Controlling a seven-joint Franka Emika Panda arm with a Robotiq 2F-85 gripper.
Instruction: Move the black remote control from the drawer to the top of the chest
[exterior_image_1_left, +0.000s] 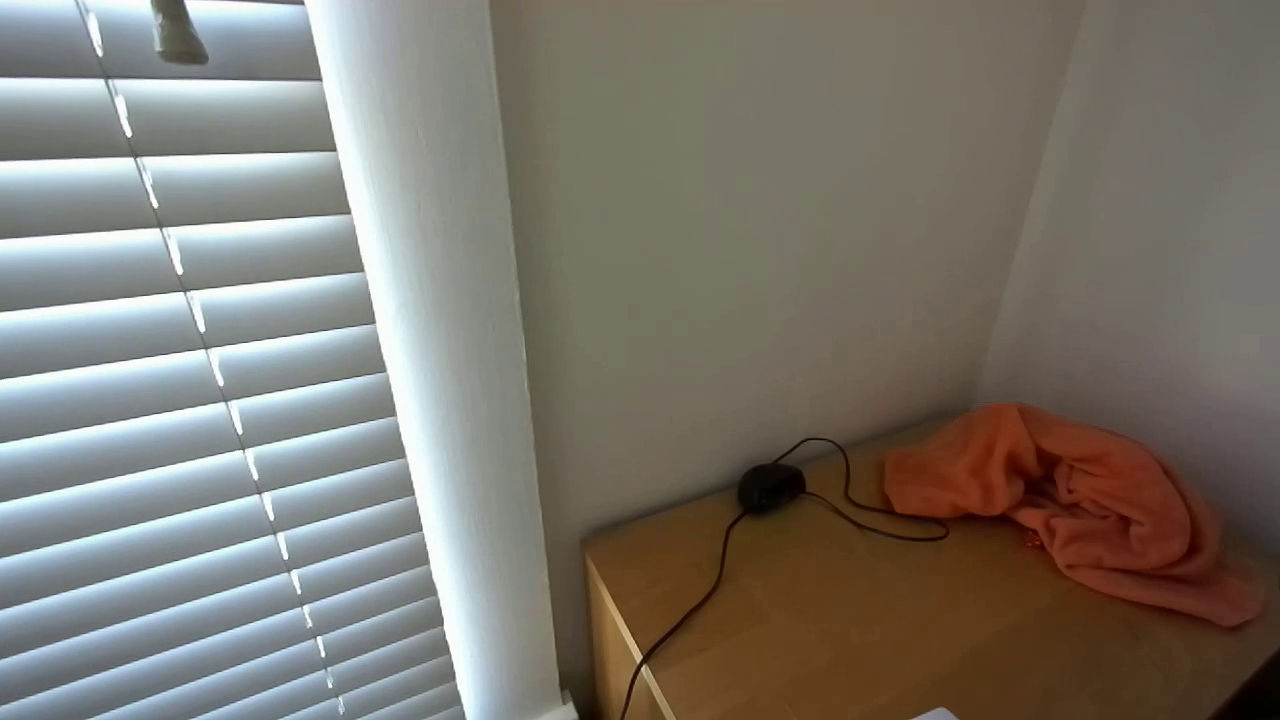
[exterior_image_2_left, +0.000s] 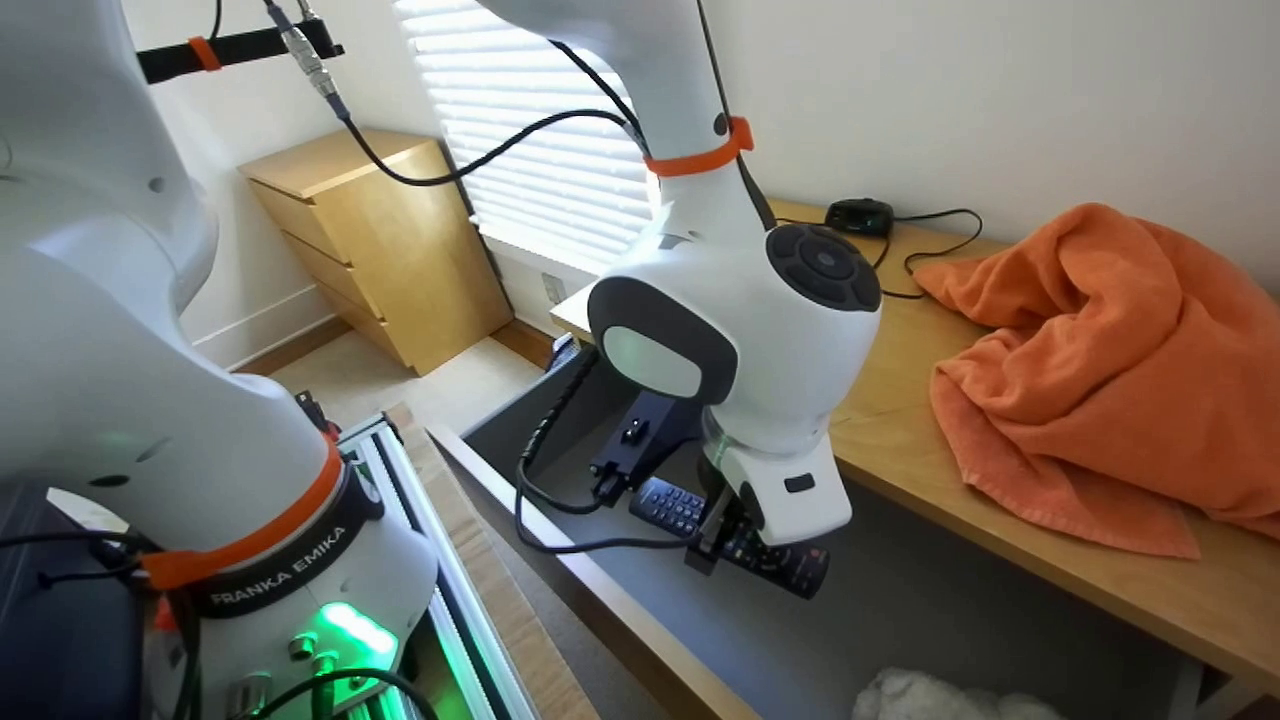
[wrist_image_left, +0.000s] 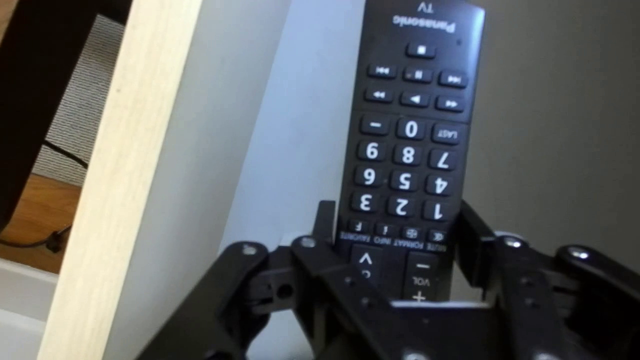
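Gripper (wrist_image_left: 400, 227) pinches the remote (wrist_image_left: 410, 140) across its width, contact at both long sides. Remote is within the open drawer (wrist_image_left: 133, 125); whether raised off the bottom cannot be told. Grasp judged complete. Outstanding: lifting out, transfer, and release on top of the chest (exterior_image_2_left: 890, 400), which bears a towel (exterior_image_2_left: 1120, 380) and, farther back, a corded device (exterior_image_2_left: 858, 216).

We see white-lettered black Panasonic TV remote (wrist_image_left: 407, 150), black gripper (wrist_image_left: 397, 220), grey drawer interior (exterior_image_2_left: 890, 590), tan chest (exterior_image_1_left: 840, 620), plain orange towel (exterior_image_2_left: 1130, 370), horizontally striped white-grey blinds (exterior_image_1_left: 290, 370).
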